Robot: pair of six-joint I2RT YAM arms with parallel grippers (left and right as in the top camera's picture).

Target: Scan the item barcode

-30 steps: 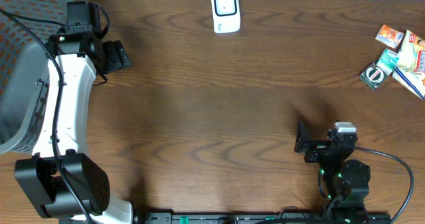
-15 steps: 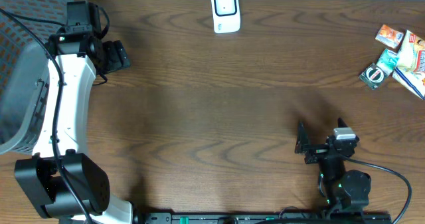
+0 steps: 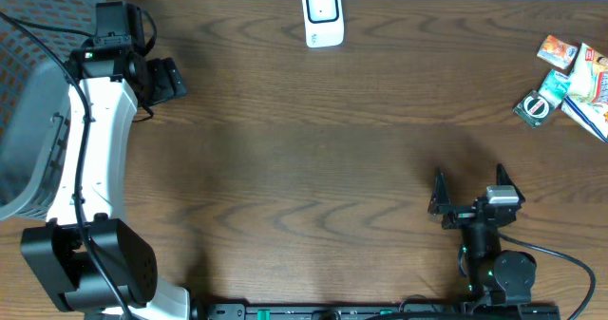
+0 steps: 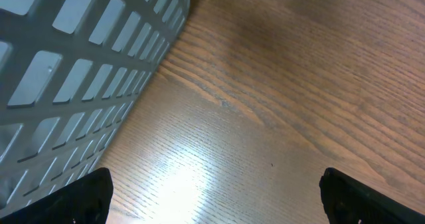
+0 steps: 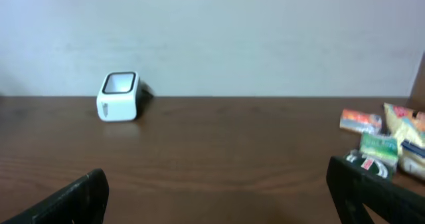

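Overhead: grey basket (image 3: 24, 102) is cut off by the left edge of the frame and partly hidden behind my left arm (image 3: 95, 140). The snack packets (image 3: 568, 78) cluster at the upper right. The outermost bag is clipped by the right edge, and the print is too small to read, so I cannot tell which face carries a barcode. In the right wrist view the same cluster sits at the right edge, blurred, with one of my own fingertips (image 5: 372, 191) overlapping it.

My left end effector (image 3: 169, 79) is at the upper left, just beside the basket, over bare wooden surface (image 3: 285, 168). Its wrist view shows only two dark tips in the bottom corners, spread wide with nothing between them.

My right end effector (image 3: 471, 189) is at the lower right, fingers fully spread and empty, well apart from the packets.

The white scanner (image 3: 323, 14) stands at top centre.
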